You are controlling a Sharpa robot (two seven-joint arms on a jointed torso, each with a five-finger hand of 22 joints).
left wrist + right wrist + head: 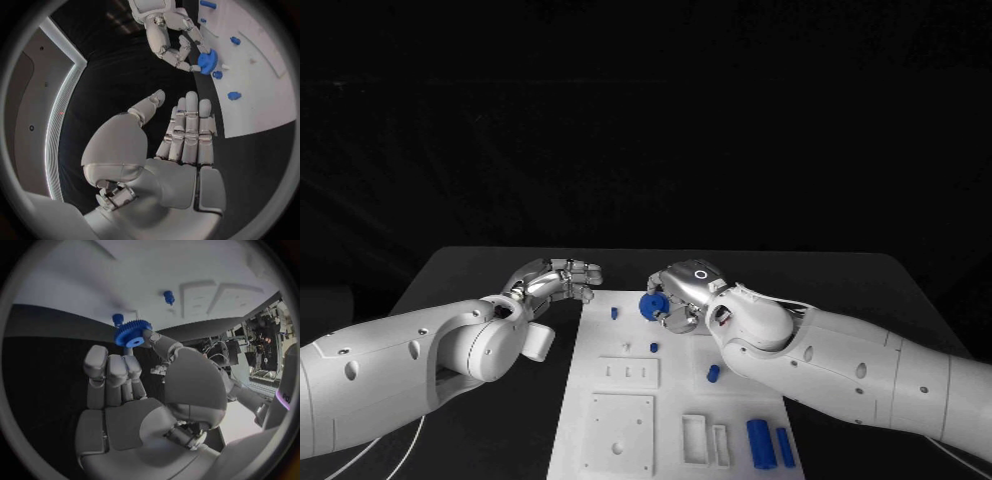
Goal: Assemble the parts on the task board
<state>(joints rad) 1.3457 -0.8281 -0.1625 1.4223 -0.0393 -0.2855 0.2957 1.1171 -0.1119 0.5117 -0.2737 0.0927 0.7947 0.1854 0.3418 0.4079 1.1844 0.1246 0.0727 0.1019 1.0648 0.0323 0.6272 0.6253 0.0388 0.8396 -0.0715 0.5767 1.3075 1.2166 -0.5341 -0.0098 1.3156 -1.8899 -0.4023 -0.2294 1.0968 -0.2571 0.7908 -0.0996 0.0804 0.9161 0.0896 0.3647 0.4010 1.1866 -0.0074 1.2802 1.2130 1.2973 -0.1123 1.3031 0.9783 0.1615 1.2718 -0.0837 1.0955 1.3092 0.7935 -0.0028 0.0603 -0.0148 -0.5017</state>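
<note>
Head view dim: background black, my counter dark, task board brightest patch. Light from above; soft sheen on my arms. Wrist views fisheye: straight board edges bend, rim darkens into black frame. Glare on my left hand, pale highlights on my right hand. Far room at circle rim blurred.

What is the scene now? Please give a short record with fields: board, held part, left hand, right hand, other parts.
board: white task board on the black table
held part: blue gear, above the board's far end
left hand: left hand holds nothing, fingers straight, over the table beside the board
right hand: right hand pinches the gear
other parts: two blue cylinders lying near the board's near right edge; small blue pegs standing in the board
</note>
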